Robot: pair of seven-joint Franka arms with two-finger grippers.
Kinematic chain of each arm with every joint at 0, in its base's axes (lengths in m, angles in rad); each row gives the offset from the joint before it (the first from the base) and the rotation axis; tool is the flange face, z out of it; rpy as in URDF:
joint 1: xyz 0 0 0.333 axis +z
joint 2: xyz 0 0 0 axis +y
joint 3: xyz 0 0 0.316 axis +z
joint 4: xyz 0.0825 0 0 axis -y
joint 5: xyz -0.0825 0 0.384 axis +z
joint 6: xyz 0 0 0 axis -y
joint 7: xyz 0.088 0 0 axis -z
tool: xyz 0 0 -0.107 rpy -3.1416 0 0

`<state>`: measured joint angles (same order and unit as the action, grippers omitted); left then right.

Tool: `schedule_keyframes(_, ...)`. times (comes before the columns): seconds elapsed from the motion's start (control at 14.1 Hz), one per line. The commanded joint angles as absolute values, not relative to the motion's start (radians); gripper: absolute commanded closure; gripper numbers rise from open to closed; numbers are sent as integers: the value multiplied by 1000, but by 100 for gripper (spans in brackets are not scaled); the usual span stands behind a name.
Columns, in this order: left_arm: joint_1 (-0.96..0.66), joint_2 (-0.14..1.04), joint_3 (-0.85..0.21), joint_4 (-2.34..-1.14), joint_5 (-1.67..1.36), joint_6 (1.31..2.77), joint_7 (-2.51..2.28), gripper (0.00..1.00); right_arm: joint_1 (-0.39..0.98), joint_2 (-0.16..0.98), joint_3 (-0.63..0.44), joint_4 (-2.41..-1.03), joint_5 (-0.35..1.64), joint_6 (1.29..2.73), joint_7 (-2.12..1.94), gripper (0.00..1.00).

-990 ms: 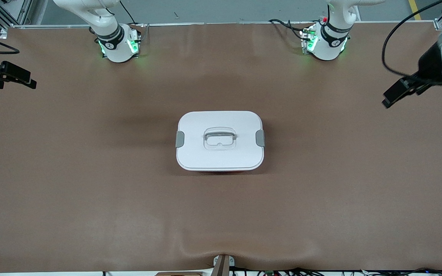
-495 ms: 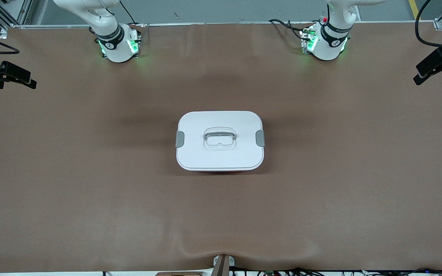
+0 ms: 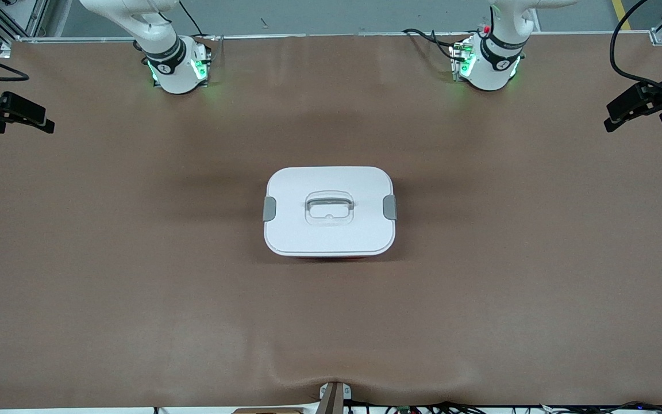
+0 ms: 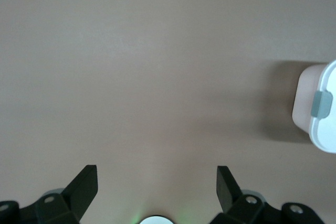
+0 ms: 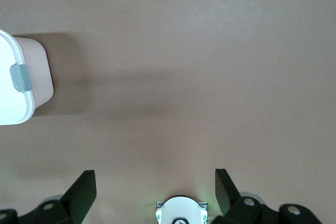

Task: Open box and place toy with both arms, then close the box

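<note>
Both end effectors point(image 3: 624, 112) point(image 3: 26, 118) aloft, spread (box point(image 3: 329, 211) lidded).

Lid's point(image 3: 329, 210) shut on the box point(image 3: 331, 258), so whatever's inside is out of sight, only a thin pink strip peeks under its near edge. Both wrist views clip the box at the edge, and the left gripper point(image 3: 632, 109) and right gripper point(image 3: 18, 112) run off the front view's sides.

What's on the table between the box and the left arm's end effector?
Nothing but bare brown table. The front view shows only tabletop from the box toward the left end effector, which hangs open over the table's end; the left wrist view agrees.
</note>
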<state>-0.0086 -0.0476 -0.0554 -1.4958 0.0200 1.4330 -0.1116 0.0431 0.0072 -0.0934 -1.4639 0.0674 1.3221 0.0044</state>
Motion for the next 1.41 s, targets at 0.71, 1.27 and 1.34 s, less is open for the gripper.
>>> schedule_keyframes(0.71, -14, -46, -6, -1499, -64, 1422, -87, 0, 35, 9, -87, -1448, 52, 1316, -5, 0)
schedule_keyframes(1.27, -3, -9, -6, -1477, -61, 1420, -86, 0, 35, 9, -87, -1448, 52, 1315, -5, 0)
schedule_keyframes(1.34, 0, -6, -6, -1464, -63, 1420, -83, 0, 35, 9, -87, -1448, 52, 1315, -5, 0)
